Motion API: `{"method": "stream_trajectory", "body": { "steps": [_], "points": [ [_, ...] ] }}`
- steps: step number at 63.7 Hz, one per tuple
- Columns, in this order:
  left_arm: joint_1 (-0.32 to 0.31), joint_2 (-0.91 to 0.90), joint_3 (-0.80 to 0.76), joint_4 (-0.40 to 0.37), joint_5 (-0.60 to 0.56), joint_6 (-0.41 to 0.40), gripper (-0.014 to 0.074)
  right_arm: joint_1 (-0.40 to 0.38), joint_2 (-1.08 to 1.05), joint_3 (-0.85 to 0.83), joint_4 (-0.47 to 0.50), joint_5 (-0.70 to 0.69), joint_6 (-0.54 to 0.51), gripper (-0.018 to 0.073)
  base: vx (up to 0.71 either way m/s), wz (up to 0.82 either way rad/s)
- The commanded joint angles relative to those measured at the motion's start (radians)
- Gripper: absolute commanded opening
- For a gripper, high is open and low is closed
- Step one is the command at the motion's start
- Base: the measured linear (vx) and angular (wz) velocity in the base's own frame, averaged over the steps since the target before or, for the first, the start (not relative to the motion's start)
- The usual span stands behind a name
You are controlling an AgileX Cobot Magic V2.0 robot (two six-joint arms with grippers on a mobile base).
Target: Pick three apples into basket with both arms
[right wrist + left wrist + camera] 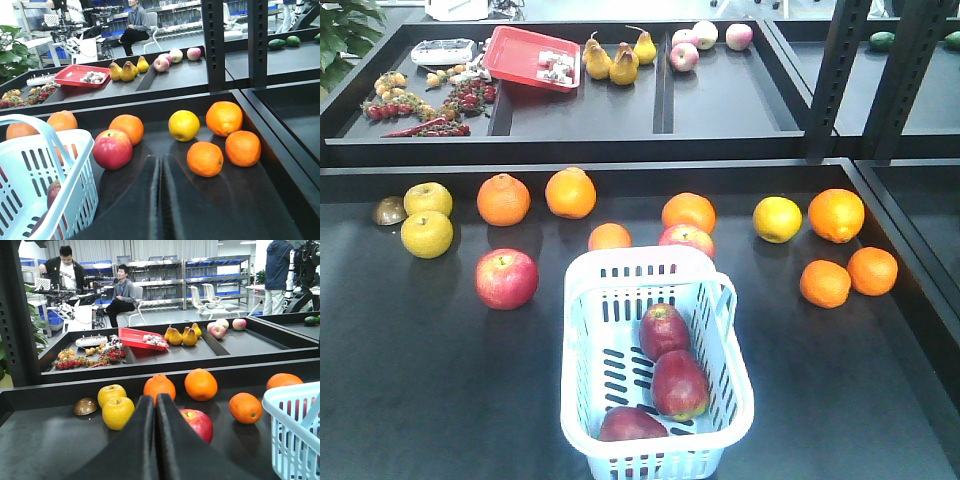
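The pale blue basket [655, 368] sits at the lower centre of the front view, on the dark table [420, 380]. Three dark red apples lie inside it in a line: one [663, 330] toward the middle, a second [679, 384] just below and touching it, and a third [631, 424] at the near end against the bottom rim. In the left wrist view the left gripper [155, 440] fills the lower centre, its two dark fingers pressed together with nothing between them, hanging above the table to the left of the basket. In the right wrist view the right gripper [161, 200] is likewise closed and empty at the bottom centre, with the basket at the lower left. A brighter red apple [506, 278] stays on the table left of the basket, among oranges [570, 192].
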Motion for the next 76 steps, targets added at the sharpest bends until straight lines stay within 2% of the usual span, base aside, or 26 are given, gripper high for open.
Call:
{"method": "stream_trajectory", "body": {
  "steps": [1, 76],
  "points": [
    [0.000, -0.022, 0.019, -0.002, -0.072, -0.008, -0.0007, -0.006, -0.010, 0.015, -0.014, -0.073, -0.009, -0.0006, 0.00, 0.00],
    [0.000, -0.022, 0.019, -0.002, -0.072, -0.008, -0.0007, -0.006, -0.010, 0.014, -0.014, -0.073, -0.009, -0.0006, 0.00, 0.00]
  ]
}}
